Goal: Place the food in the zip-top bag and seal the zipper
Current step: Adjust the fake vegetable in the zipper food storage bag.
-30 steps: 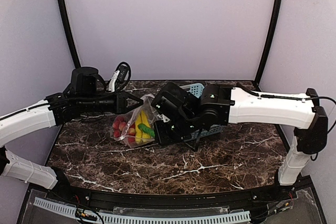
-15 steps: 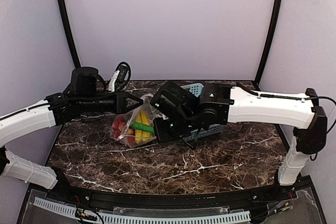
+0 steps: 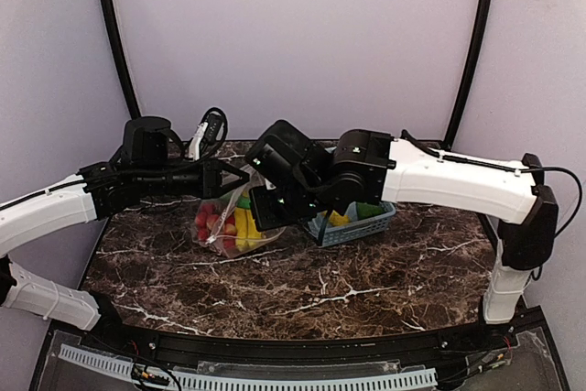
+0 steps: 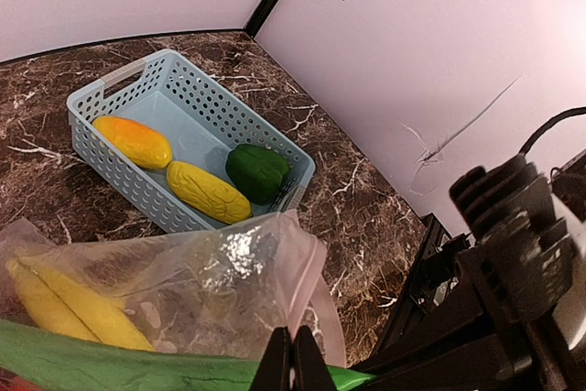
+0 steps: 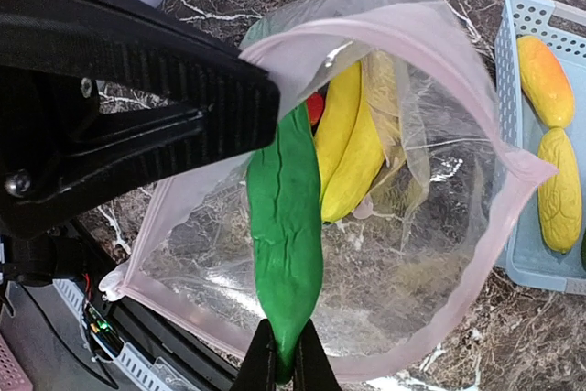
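Just left of the basket (image 4: 137,180), the clear bag (image 5: 385,263) gapes open, the left gripper (image 4: 293,359) pinched shut on its pink zipper strip (image 5: 403,12) and the right gripper (image 5: 284,365) clamped on a green vegetable (image 5: 286,226) poking into it beside 2 bananas (image 5: 352,148).

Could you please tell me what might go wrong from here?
1. The long green toy vegetable lies over the pinkish zipper strip where the right fingers pinch its end; released here, it may rest on the strip and block sealing.
2. Only the left fingers pinch the clear floppy zip-top bag at its rim, so the mouth could sag shut.
3. Three pieces wait in the light-blue lattice basket; the bag looks crowded.
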